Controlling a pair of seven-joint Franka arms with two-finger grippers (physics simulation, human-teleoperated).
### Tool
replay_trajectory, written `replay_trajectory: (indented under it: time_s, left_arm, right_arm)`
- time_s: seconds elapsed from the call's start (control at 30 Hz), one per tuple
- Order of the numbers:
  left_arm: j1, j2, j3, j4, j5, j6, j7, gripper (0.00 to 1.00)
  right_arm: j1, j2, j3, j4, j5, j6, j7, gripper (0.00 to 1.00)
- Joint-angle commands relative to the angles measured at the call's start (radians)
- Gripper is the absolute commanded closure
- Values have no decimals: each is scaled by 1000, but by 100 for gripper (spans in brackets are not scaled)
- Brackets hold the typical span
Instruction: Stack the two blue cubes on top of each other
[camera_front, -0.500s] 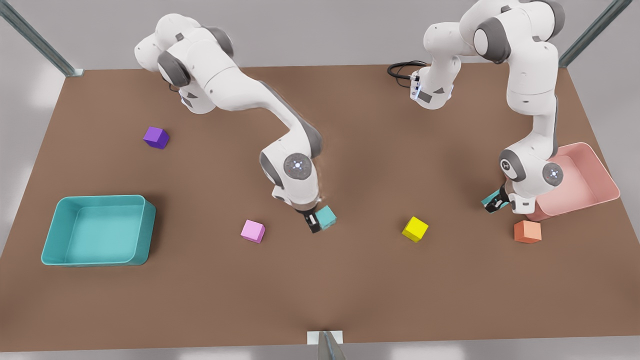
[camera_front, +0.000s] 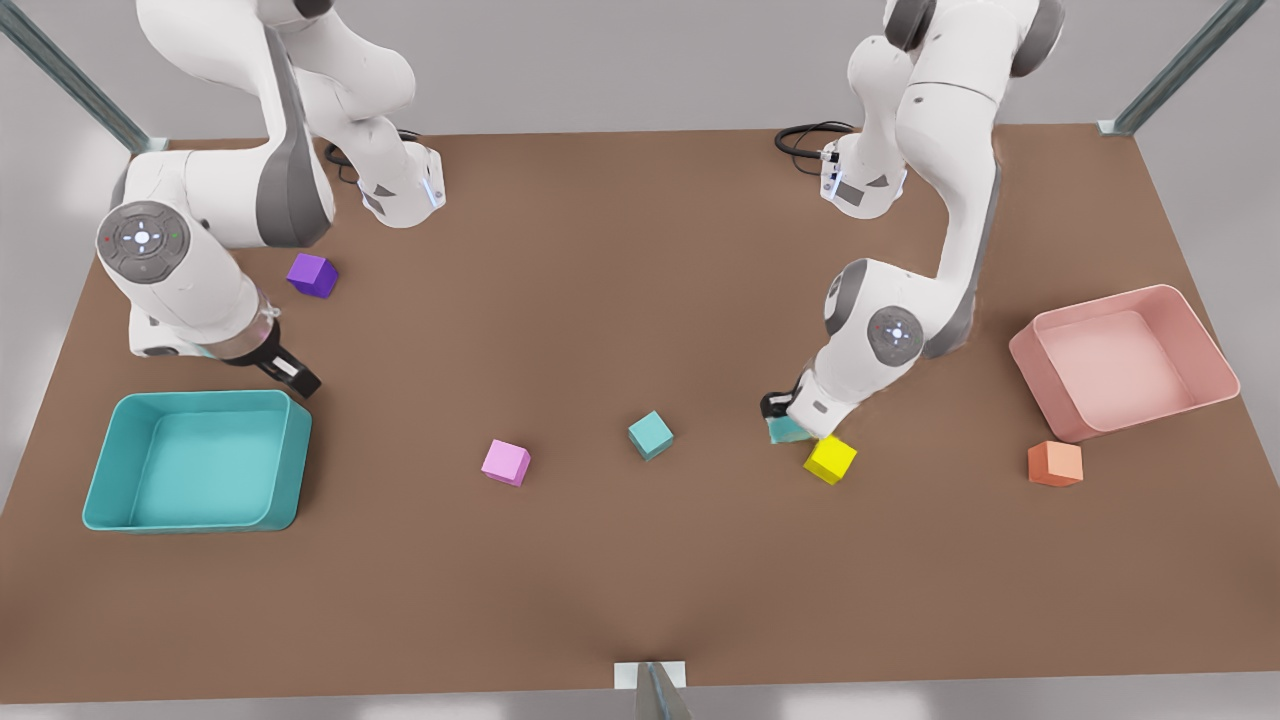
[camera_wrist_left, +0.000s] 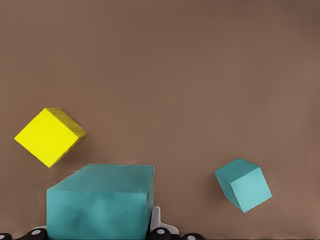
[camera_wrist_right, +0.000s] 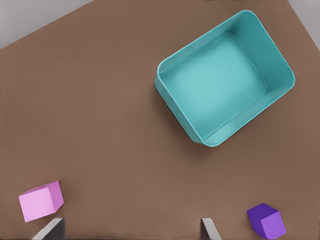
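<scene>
your left tool (camera_front: 783, 415) is clamped on one teal cube (camera_wrist_left: 100, 202), carrying it well above the tabletop (camera_front: 640, 250) just beside the yellow cube (camera_front: 830, 458), w/ the other teal cube (camera_front: 651, 435) sitting free near the middle, so it looks like that's the base you're heading for. right tool (camera_front: 300, 380) waits by the teal tray (camera_front: 100, 480) w/ fingers (camera_wrist_right: 209, 229) spread & nothing held, prob parked out of the way. stay high while crossing imo.

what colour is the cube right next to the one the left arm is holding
Yellow; clearest in the left wrist view, beside the held blue cube.
</scene>
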Motion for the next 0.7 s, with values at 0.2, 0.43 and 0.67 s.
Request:
replay_trajectory:
  time_s: [0.2, 0.43, 0.67]
  left_arm:
    - [-185, 292, -12, 307, 24, -108, -590, 39]
    - [-186, 412, -12, 471, 21, -108, -602, 39]
    - [-188, 438, -26, 491, 18, -104, -604, 39]
  right_arm:
    - [-3, 2, 1, 5, 18, -28, -723, 0]
    - [-3, 5, -1, 7, 16, -28, -725, 0]
    - [-3, 17, -1, 19, 16, -28, -725, 0]
